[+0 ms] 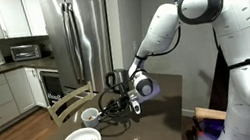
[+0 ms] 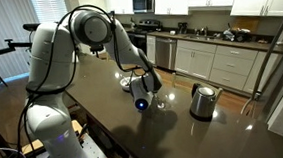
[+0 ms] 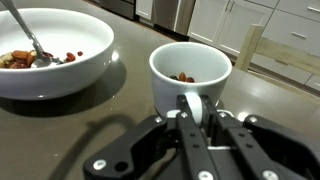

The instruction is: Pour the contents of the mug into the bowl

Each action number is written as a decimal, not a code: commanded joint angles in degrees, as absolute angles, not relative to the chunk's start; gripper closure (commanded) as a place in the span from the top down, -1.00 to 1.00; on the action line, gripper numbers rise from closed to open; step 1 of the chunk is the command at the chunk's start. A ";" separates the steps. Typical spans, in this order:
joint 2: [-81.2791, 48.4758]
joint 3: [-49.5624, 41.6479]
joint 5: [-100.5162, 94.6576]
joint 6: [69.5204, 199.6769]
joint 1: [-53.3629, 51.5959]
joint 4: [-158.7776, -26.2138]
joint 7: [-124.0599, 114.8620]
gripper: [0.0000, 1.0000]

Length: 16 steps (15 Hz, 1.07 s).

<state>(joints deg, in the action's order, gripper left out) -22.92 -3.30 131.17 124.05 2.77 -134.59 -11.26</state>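
Wrist view. The mug [image 3: 190,66] stands upright on the desk [image 3: 125,100], just beside the bowl [image 3: 60,62] but not touching it, with its handle [image 3: 196,103] turned towards me. My claw [image 3: 197,120] is closed on that handle, one finger on each side of the loop.

Handling: I judge the mug to be glazed ceramic, stiff, brittle and smooth. The handle is a narrow, slippery hold, so the body may swing or twist about the grip once it is lifted and tilted. Only a few brownish bits [image 3: 183,76] show at the bottom, so I expect it to be light. As dry pieces, they may slide out all at once rather than pour.

Shapes and surfaces: The mug is squat, white and thick-rimmed. The bowl is wider, white and round-walled, and holds mixed brown and reddish food and a metal utensil [image 3: 30,42] leaning on its side. That utensil could catch the mug's lip as I tip it. The desk is dark and glossy, showing soft reflections of both vessels.
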 commanded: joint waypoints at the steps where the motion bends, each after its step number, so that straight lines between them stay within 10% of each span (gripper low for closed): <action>1: -19.34 -3.41 127.90 127.23 2.41 -136.51 -14.27 -0.84; 16: -12.92 -2.47 120.76 135.93 0.99 -137.72 -15.21 -0.84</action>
